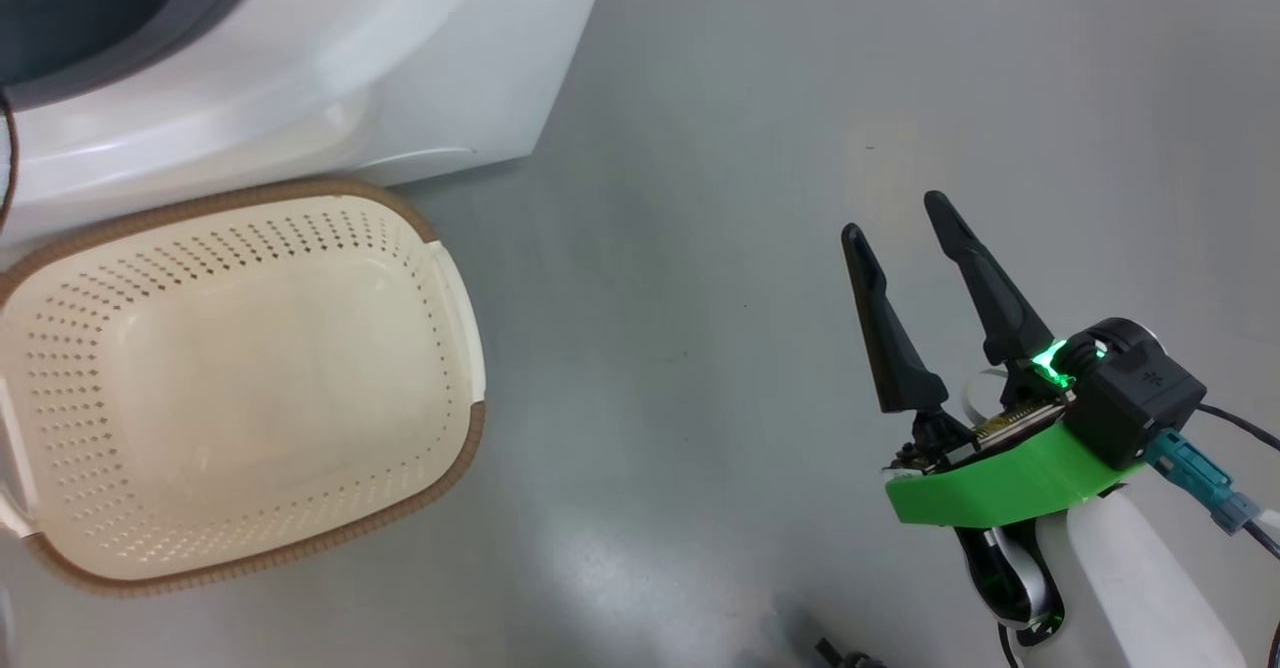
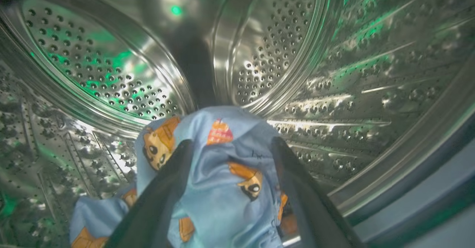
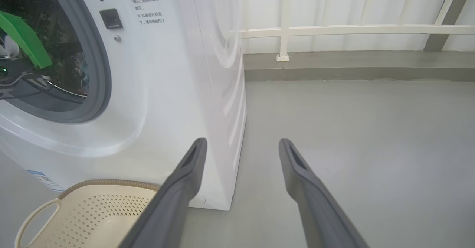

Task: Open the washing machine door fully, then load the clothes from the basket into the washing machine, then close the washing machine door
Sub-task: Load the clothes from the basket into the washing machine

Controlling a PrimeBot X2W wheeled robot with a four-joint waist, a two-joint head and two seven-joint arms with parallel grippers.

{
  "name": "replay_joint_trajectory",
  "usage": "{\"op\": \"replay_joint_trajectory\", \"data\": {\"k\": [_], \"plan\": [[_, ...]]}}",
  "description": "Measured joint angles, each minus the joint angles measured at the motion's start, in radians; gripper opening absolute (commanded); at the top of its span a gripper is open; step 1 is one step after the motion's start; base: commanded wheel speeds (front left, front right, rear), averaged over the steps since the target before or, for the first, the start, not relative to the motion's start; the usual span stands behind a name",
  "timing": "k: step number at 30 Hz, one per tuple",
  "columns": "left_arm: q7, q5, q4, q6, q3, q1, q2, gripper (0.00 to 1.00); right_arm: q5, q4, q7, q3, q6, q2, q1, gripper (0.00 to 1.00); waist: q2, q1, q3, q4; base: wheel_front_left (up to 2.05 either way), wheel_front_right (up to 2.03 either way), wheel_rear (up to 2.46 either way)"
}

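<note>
My left gripper point(image 2: 233, 144) is inside the washing machine's steel drum point(image 2: 104, 66), jaws apart. The clothes point(image 2: 222, 188), light-blue fabric printed with orange bears, lie loose between and beyond its dark fingers point(image 2: 163, 196), sagging onto the drum wall. The basket point(image 1: 250, 193), cream with a brown rim, stands on the floor before the washing machine point(image 1: 300, 78) and holds nothing. My right gripper point(image 1: 895, 216) hovers open over bare floor, well right of the basket. In the right wrist view the washing machine point(image 3: 167, 73) shows its grey gasket point(image 3: 100, 73) with my left arm's green part point(image 3: 22, 40) in the opening. The washing machine door is out of view.
Grey floor point(image 1: 700, 248) spreads to the right of the machine and basket. A white railing point(image 3: 334, 29) and a low grey kerb point(image 3: 352, 68) run along the far wall. The basket point(image 3: 111, 182) sits close against the machine's front corner.
</note>
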Motion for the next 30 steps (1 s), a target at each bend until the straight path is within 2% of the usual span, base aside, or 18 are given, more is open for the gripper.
{"op": "replay_joint_trajectory", "data": {"k": [9,30], "plan": [[-0.004,-0.017,-0.210,0.001,0.059,0.169,-0.024,1.00,0.000,0.001,0.000,-0.014,0.000,-0.014,0.000,1.00,0.0000,0.0000,-0.035,0.018,0.00,0.00,0.00],[-0.004,0.013,-0.504,-0.002,0.177,0.541,-0.141,1.00,-0.008,0.016,0.000,-0.050,0.000,-0.075,0.049,1.00,0.0000,-0.0001,-0.188,0.089,0.00,0.00,0.00]]}}
